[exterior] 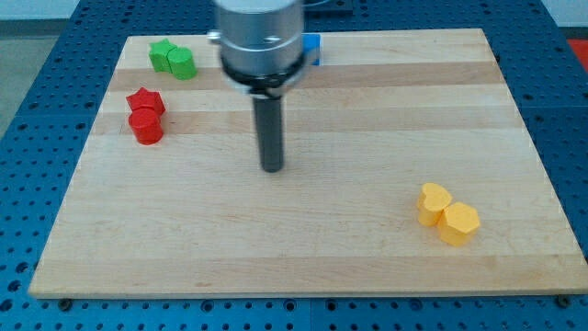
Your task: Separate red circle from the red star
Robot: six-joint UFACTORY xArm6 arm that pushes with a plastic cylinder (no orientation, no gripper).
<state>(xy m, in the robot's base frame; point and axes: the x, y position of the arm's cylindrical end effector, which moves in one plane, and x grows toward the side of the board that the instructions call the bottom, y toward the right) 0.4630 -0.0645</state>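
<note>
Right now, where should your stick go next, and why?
Probably slide my tip toward the view's left, up to the red circle. The circle touches the red star just above it, and my tip stands well off to their right, touching no block.

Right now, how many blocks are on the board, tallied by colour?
Red: 2, the red star touching the red circle at the view's left.
Green: 2, green star and green block.
Yellow: 2, yellow heart and yellow hexagon.
Blue: 1, blue block, mostly hidden.
Total: 7. My tip touches none.
</note>
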